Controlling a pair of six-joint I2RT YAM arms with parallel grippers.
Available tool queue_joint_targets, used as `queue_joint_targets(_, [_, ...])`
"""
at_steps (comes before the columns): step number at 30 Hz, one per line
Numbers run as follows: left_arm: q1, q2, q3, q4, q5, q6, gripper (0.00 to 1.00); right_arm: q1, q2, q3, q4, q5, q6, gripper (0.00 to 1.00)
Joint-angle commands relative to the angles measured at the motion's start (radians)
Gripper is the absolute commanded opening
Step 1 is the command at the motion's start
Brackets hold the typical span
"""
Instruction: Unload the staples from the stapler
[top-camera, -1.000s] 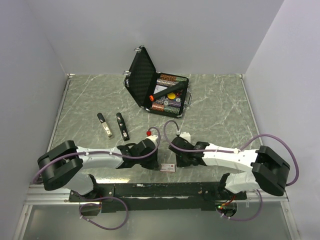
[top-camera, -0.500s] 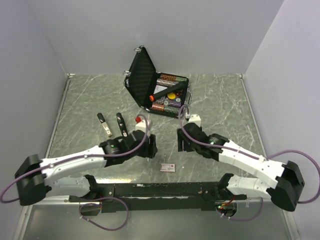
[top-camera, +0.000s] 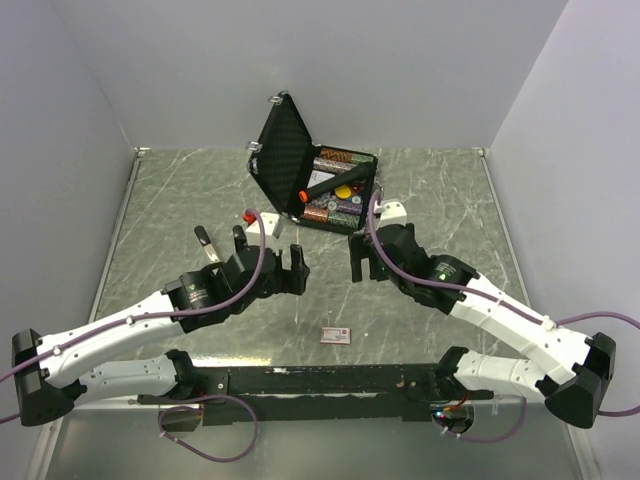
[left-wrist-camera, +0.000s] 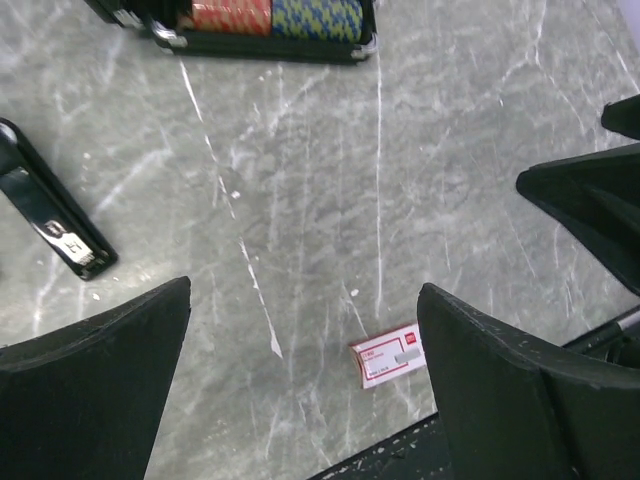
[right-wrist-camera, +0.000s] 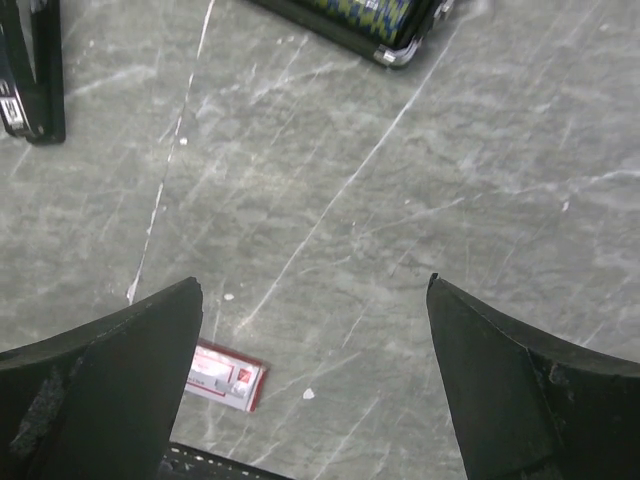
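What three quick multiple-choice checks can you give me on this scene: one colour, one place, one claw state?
1. What colour is the tip of the black tool lying in the open case?
A. Green
B. White
C. Orange

2. Where is the small red and white box?
A. Inside the case
B. On the table, near its front edge
C. Against the back wall

3. How do the left claw and right claw stand?
A. Both open, holding nothing
B. Both shut on a stapler
C. Left shut, right open

Answers:
1 C: the tool's lower end shows orange in the top view.
2 B: the box lies flat on bare marble, just ahead of the arm bases.
3 A: each wrist view shows its fingers spread wide with only table between them.
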Motion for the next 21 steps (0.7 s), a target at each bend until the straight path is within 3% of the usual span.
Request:
queue_joint_targets(1, [0.000, -0.020, 0.079, -0.050, -0.079, 0.045, 0.99, -0.006, 0.017, 0.099, -0.021, 0.098, -0.018, 1.00])
queue_joint_targets(21, [0.000, -0.038, 0.148, -0.038, -0.104, 0.091, 0.99, -0.006, -0.005, 0.151, 0.072, 0.246, -0.081, 1.00])
